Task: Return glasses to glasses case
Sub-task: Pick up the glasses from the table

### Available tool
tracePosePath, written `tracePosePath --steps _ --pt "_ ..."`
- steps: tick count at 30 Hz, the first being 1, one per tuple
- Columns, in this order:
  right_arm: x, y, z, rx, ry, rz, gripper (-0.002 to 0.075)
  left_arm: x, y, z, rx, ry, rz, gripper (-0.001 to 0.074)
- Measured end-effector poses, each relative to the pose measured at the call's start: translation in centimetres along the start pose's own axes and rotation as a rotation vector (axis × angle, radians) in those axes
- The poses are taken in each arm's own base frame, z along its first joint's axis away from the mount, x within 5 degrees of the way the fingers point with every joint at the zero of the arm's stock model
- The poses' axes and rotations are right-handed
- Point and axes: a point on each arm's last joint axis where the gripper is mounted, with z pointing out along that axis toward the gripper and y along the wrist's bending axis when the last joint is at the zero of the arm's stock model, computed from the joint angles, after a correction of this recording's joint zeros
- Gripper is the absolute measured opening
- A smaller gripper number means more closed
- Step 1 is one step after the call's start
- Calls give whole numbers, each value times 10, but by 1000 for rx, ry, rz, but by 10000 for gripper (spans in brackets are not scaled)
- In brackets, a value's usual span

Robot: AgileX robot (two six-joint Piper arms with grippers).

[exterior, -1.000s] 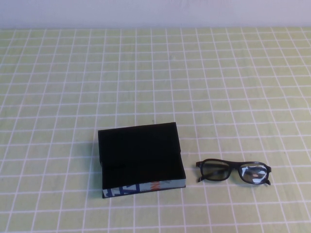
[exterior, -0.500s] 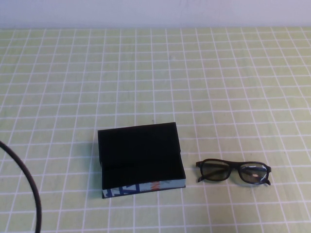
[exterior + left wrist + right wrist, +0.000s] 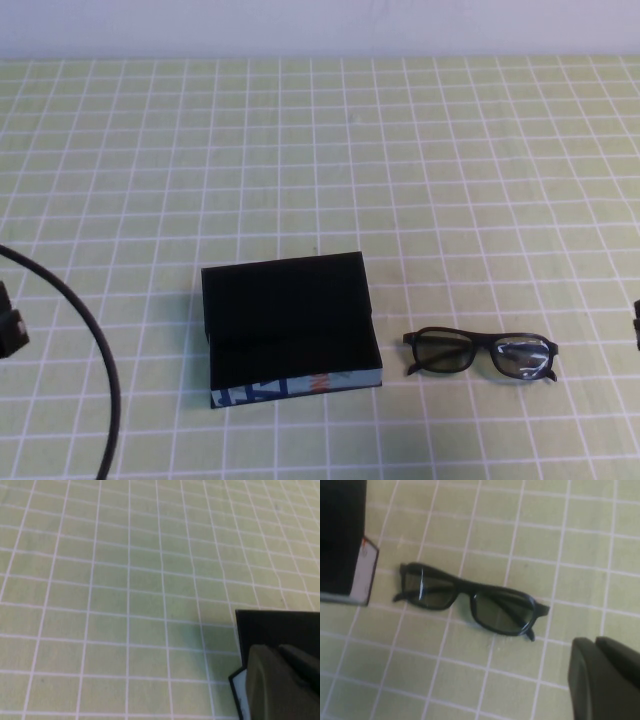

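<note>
Both arms have just edged in: left gripper (image 3: 8,328) at left edge, right gripper (image 3: 637,325) at right edge, finger states unreadable. Glasses (image 3: 481,353) lie beside open glasses case (image 3: 290,330), lower centre of tabletop (image 3: 400,150); reaching begins.

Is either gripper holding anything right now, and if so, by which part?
Nothing is held. The glasses lie untouched on the table beside the case; the left gripper and right gripper are apart from both.
</note>
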Motion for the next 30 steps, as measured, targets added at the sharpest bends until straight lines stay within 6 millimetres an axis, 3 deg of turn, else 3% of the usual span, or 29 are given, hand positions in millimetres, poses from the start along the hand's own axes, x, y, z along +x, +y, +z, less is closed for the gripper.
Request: tracePosePath --steps 6,12,17,22,30 --pt "-35 7 31 -133 234 -237 -18 5 1 7 -20 81 -5 -3" --pt "-60 20 67 -323 348 -460 -1 6 2 7 -24 97 -5 -3" --pt "-67 40 96 -371 421 -586 120 8 2 7 -24 115 -7 -3" --pt "-69 51 124 -337 453 -704 341 9 2 7 -25 125 -9 -3" --pt "-59 46 163 -282 547 -790 393 10 2 7 -26 130 -9 -3"
